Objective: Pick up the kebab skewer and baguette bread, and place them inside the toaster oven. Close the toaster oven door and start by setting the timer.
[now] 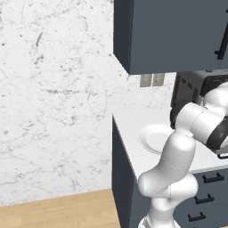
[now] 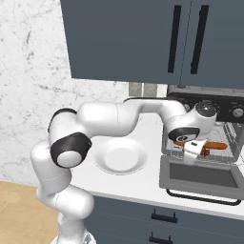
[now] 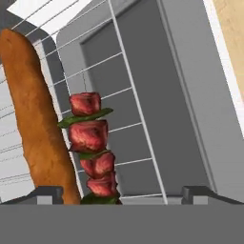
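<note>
In the hand view the kebab skewer (image 3: 90, 143), red meat chunks with green bits, lies on the wire rack (image 3: 138, 95) inside the toaster oven (image 2: 202, 102). The baguette bread (image 3: 35, 119) lies alongside it on the same rack, and shows as an orange-brown loaf (image 2: 217, 145) in the right base view. My gripper (image 3: 124, 195) is open just above the skewer's near end, its fingertips far apart on either side and touching nothing. In the right base view the gripper (image 2: 193, 152) hangs at the oven mouth. The toaster oven door (image 2: 200, 178) is folded down flat with its bar handle toward me.
A white plate (image 2: 120, 156) sits bare on the white counter left of the oven, also visible as the plate (image 1: 153, 136) in the left base view. Dark upper cabinets (image 2: 143, 38) hang above. Drawer fronts run below the counter edge. The oven's knobs (image 2: 237, 113) are at the upper right.
</note>
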